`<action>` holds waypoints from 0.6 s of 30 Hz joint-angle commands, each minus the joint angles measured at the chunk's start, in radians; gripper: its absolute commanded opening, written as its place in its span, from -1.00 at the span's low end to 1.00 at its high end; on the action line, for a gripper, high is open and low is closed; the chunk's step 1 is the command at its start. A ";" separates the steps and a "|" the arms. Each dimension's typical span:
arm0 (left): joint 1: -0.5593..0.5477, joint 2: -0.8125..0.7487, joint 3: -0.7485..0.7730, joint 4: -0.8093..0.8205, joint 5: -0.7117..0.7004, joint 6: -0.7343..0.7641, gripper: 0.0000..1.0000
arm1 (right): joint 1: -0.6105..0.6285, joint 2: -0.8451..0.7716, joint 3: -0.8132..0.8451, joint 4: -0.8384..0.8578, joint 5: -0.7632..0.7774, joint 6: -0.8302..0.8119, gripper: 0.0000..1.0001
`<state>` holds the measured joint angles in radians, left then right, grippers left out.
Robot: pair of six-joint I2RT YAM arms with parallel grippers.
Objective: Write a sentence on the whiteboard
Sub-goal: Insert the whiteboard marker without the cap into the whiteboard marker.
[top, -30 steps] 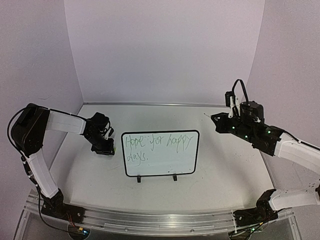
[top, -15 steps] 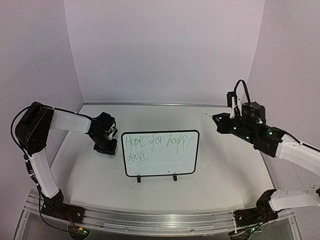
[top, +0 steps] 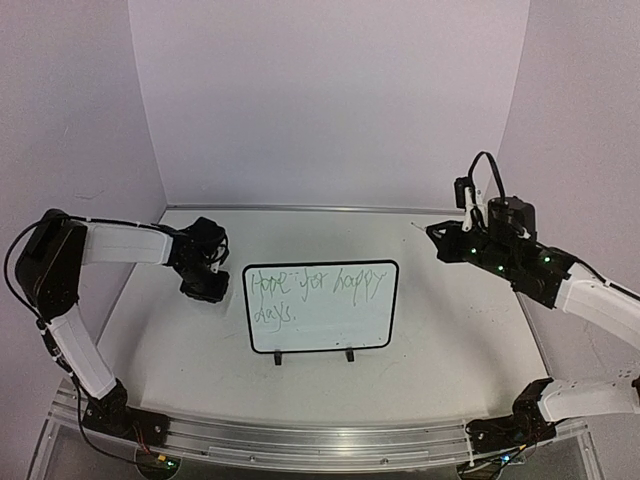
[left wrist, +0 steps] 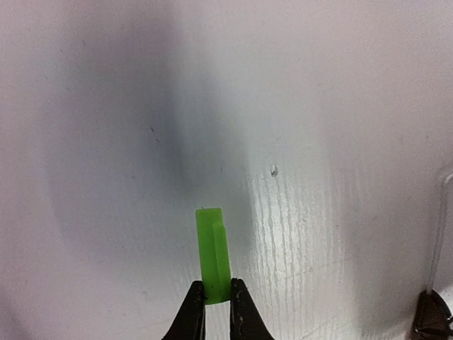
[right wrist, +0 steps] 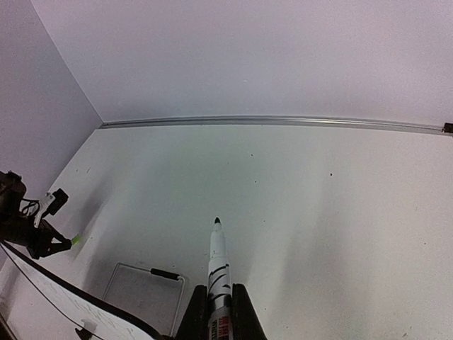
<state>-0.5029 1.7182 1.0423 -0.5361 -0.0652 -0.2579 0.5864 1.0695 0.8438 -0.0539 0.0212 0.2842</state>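
The whiteboard [top: 330, 325] stands tilted at the table's middle, black-bordered, with two black feet at its near edge. The sentence [top: 310, 285] runs across it in thin green handwriting on two lines. My left gripper [left wrist: 218, 296] is shut on a small bright green cap [left wrist: 213, 249] held above the table. In the top view the left gripper [top: 205, 288] hangs just left of the board. My right gripper [right wrist: 219, 303] is shut on a white marker [right wrist: 218, 262] with a dark tip. In the top view the right gripper [top: 445, 245] is up in the air, right of the board.
Purple-white walls close the table at the back [top: 330, 100] and both sides. A thin wire frame [right wrist: 172, 297] lies on the table behind the board's black edge [right wrist: 71, 301]. The left gripper [right wrist: 32, 234] shows at the right wrist view's left edge.
My left gripper has shut on the green cap and risen slightly toward the back. The right arm has drifted a little to the right with the marker.
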 commanded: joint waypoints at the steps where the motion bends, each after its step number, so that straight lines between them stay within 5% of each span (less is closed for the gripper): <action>1: 0.019 -0.154 0.117 -0.025 -0.038 0.055 -1.00 | -0.086 0.007 0.123 -0.037 -0.161 -0.039 -1.00; 5: 0.024 -0.231 0.219 -0.033 0.035 0.162 -1.00 | -0.193 0.049 0.206 -0.067 -0.401 -0.021 -1.00; 10: 0.023 -0.299 0.313 -0.028 0.312 0.330 -1.00 | -0.288 0.110 0.318 -0.078 -0.744 0.017 -1.00; 18: -0.058 -0.422 0.252 0.017 0.688 0.427 -1.00 | -0.291 0.251 0.540 -0.224 -1.111 0.053 -1.00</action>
<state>-0.4984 1.3499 1.3132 -0.5425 0.3779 0.0762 0.2939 1.2586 1.2666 -0.1882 -0.8154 0.3136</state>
